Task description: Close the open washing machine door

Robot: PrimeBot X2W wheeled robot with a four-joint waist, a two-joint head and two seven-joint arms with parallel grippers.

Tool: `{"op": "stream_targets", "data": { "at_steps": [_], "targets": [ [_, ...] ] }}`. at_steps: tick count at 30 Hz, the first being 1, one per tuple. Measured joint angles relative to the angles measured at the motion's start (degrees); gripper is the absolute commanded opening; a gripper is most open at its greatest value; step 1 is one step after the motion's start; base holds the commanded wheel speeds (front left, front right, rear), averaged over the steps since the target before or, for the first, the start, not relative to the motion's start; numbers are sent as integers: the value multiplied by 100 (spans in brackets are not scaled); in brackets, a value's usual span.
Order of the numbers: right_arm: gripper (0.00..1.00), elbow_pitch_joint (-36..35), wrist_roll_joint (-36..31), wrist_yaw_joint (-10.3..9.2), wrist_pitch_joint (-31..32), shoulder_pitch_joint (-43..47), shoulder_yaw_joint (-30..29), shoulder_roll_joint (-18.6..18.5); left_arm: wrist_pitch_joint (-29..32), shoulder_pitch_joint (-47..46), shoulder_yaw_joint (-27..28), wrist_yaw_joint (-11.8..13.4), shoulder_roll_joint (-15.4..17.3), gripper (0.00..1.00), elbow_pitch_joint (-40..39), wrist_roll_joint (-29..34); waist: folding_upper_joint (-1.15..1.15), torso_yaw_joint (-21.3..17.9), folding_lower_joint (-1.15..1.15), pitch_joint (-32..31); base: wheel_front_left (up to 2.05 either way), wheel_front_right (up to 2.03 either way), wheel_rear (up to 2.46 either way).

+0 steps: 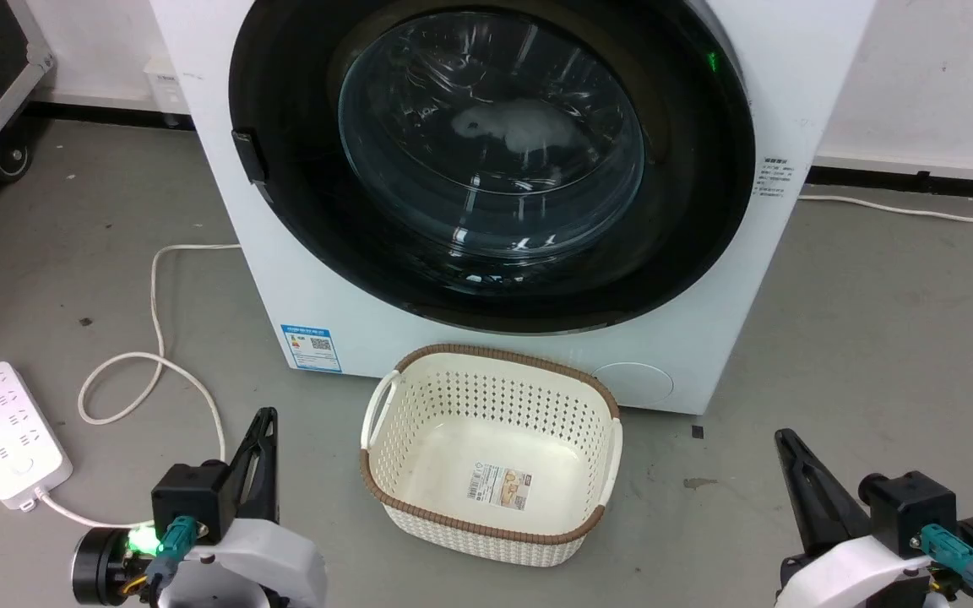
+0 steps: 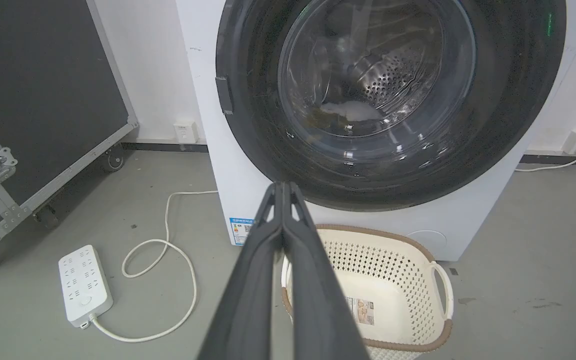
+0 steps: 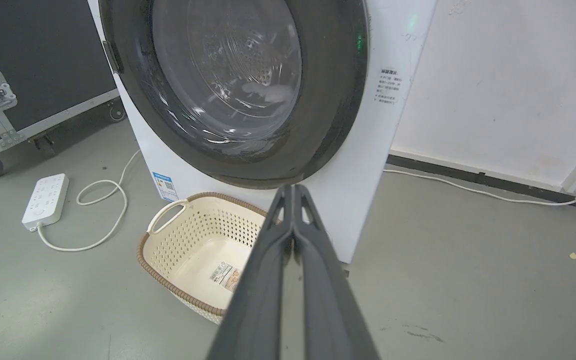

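The left gripper (image 2: pixel 282 186) and the right gripper (image 3: pixel 294 187) are both clenched on nothing, dark fingers pressed tip to tip. They hang low on either side of the cream basket (image 1: pixel 499 349), clear of it. Right behind the basket stands the white washer (image 1: pixel 301 279). The washing machine door (image 1: pixel 689 211) lies flat against its front, with something pale behind the glass. A power strip (image 1: pixel 5 435) lies well off to the basket's left.
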Motion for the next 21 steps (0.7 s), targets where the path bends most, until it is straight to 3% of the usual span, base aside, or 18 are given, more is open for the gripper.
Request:
{"op": "stream_targets", "data": {
  "at_steps": [21],
  "targets": [
    [0, -45, -63, 0, 94, -66, 75, 0, 101, 19, 101, -2, -190, 0, -38, 322, 0, 39, 0, 7, 0, 0, 0]
  ]
}}
